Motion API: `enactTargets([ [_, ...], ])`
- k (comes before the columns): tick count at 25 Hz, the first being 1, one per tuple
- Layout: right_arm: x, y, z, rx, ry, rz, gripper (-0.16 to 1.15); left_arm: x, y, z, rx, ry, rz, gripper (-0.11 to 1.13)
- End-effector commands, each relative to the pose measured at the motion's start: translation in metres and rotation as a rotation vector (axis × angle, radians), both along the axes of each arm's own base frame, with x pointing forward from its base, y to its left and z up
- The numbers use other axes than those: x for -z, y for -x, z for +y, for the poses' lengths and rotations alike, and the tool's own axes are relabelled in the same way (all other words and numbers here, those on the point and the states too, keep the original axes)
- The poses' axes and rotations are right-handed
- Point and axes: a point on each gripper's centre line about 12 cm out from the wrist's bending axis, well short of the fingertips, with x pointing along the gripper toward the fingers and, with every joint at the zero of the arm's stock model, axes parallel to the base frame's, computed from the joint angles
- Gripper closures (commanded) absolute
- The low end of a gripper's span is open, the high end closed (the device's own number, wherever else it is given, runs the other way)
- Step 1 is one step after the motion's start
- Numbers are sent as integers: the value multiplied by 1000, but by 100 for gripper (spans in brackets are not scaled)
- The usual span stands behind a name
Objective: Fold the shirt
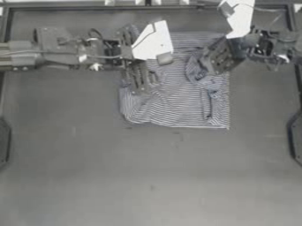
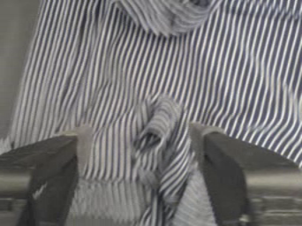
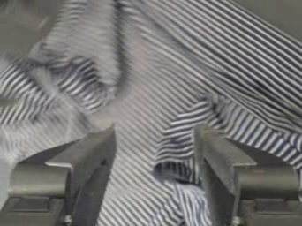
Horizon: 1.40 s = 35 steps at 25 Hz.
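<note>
On my top view the shirt (image 1: 177, 103) shows fine navy-and-white stripes against the dark grey table (image 1: 147, 176). I see both arms as dark metal with white covers. Through the left wrist camera the left gripper (image 2: 141, 150) has dark grey jaws with paler inner faces (the striped cloth between them is bunched into a ridge, its lines bending). The right gripper (image 3: 154, 145) looks the same grey, and there the stripes run slantwise and darken to navy in the crumpled fold.

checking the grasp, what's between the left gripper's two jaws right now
A raised ridge of the shirt, bunched striped fabric, runs up between the left gripper's spread jaws. The left wrist view shows it.
</note>
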Motion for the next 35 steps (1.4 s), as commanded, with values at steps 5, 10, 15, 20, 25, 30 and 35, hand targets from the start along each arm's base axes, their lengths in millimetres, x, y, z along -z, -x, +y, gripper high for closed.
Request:
enactTargets([
  [5,-37,4,29,-207,126,59,9,-52,14,-30,74,-32,23,0],
  [10,-32,8,44,-355,86,197,1,-44,17,-47,129,-11,115,0],
  [15,-26,14,57,-483,44,278,-1,-31,18,-58,172,-1,204,0],
  [20,-20,16,76,-645,93,353,-1,-22,15,-62,198,-5,230,0],
  [25,-11,16,81,-666,123,332,-1,-12,15,-65,210,-5,213,0],
  [30,3,20,84,-670,142,315,-1,-1,16,-67,226,-10,162,0],
  [35,13,24,86,-668,138,314,-1,10,18,-70,242,-13,124,0],
])
